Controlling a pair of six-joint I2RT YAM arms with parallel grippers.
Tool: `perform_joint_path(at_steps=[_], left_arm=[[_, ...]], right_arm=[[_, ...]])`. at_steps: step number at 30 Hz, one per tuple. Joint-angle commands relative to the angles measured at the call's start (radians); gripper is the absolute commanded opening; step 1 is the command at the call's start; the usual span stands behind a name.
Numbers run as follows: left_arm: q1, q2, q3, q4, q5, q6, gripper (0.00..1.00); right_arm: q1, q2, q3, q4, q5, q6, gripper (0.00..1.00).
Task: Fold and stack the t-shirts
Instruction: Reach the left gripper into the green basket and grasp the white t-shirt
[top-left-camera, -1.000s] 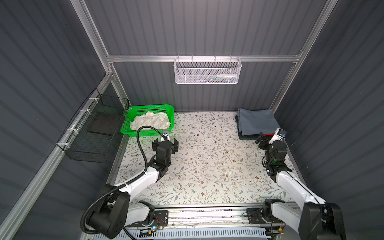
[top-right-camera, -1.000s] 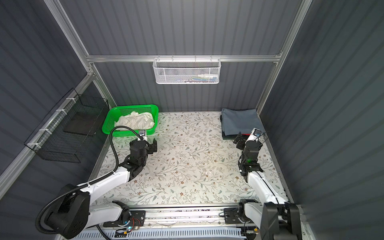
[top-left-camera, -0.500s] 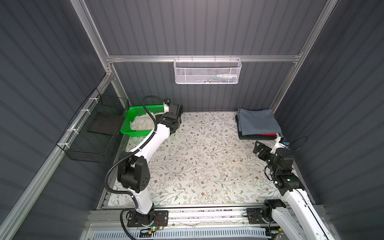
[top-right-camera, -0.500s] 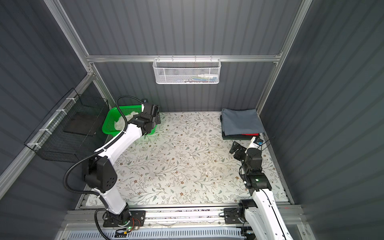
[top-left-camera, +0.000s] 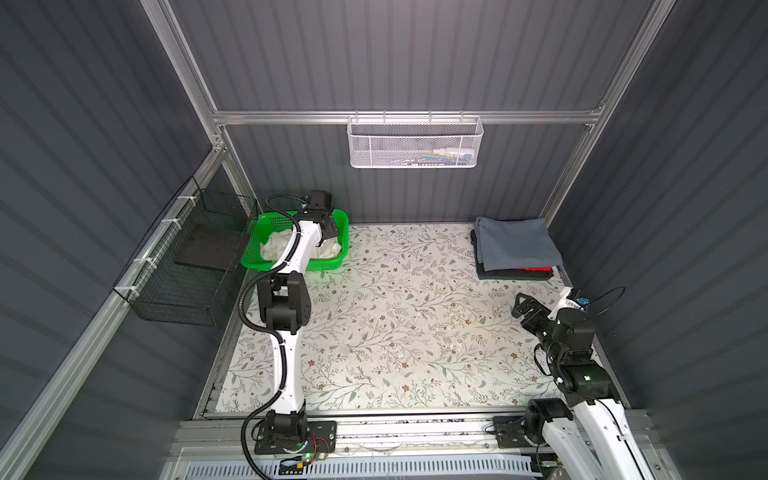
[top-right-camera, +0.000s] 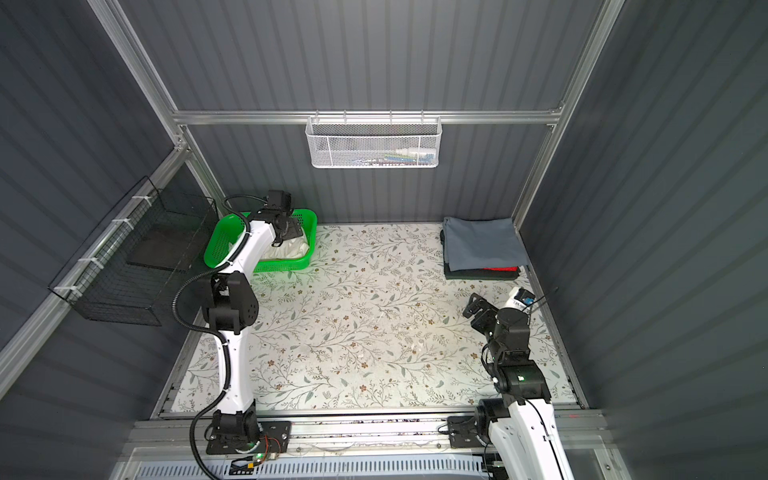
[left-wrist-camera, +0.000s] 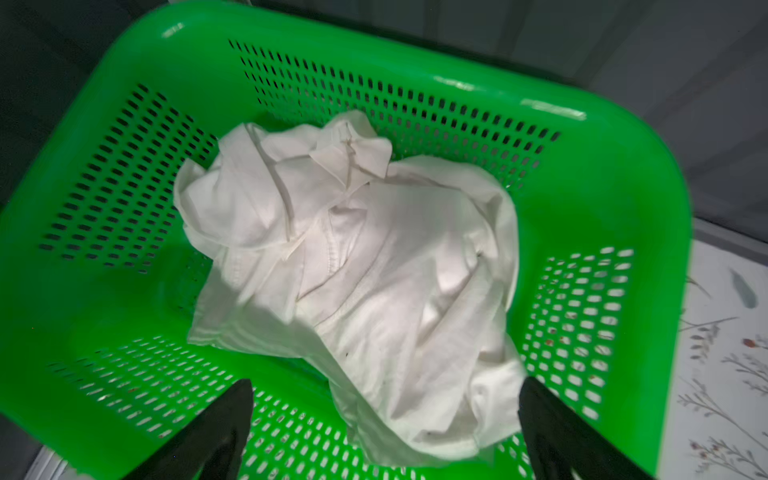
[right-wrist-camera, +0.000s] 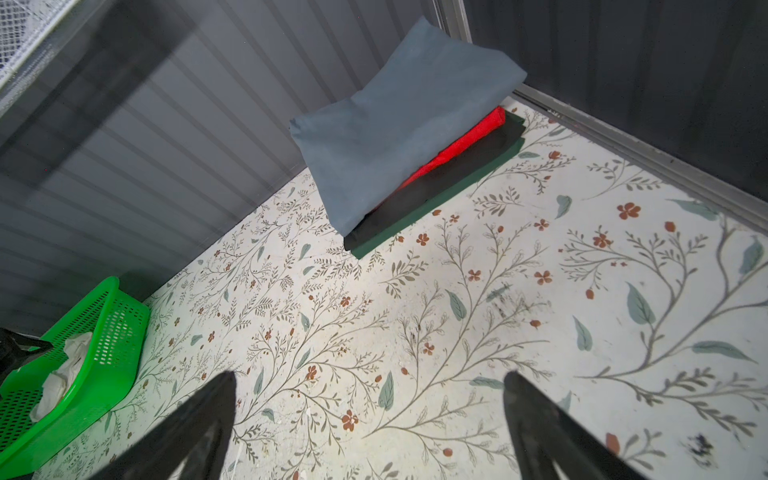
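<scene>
A grey-blue t-shirt (right-wrist-camera: 399, 120), red t-shirt (right-wrist-camera: 461, 145) and dark t-shirt (right-wrist-camera: 436, 187) lie folded in a stack at the far right corner of the counter (right-wrist-camera: 457, 311). The white t-shirt (left-wrist-camera: 374, 270) lies crumpled in the green basket (left-wrist-camera: 623, 166), not yet folded, with the left end effector (left-wrist-camera: 385, 381) released and empty above it. The right end effector (right-wrist-camera: 370, 376) hangs released over the counter.

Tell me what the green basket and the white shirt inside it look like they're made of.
Green basket: looks like moulded plastic, glossy, judging by bright highlights on its rim and regular slotted holes. White shirt: soft matte fabric, probably cotton knit, going by crumpled folds and stitched seams.
</scene>
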Motion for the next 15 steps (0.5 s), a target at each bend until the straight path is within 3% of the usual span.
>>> perform_joint_path(at_steps=[1,5,7,9,11,15], left_arm=[[0.012,0.079,0.043,-0.071,0.061,-0.013,1.00],[0.018,0.123,0.025,-0.037,0.089,0.008,1.00],[0.019,0.139,0.019,-0.024,0.090,0.021,0.94],[0.019,0.153,0.023,-0.020,0.101,0.038,0.76],[0.019,0.155,0.021,-0.006,0.106,0.057,0.48],[0.019,0.120,0.030,0.003,0.049,0.088,0.05]], right_arm=[[0.000,0.027,0.012,-0.051,-0.015,0.028,0.99],[0.000,0.069,0.028,-0.095,-0.003,0.042,0.99],[0.000,0.082,0.034,-0.104,-0.006,0.042,0.99],[-0.001,0.094,0.043,-0.110,-0.020,0.008,0.99],[-0.001,0.109,0.062,-0.142,0.000,-0.005,0.99],[-0.001,0.138,0.076,-0.156,-0.031,-0.010,0.99]])
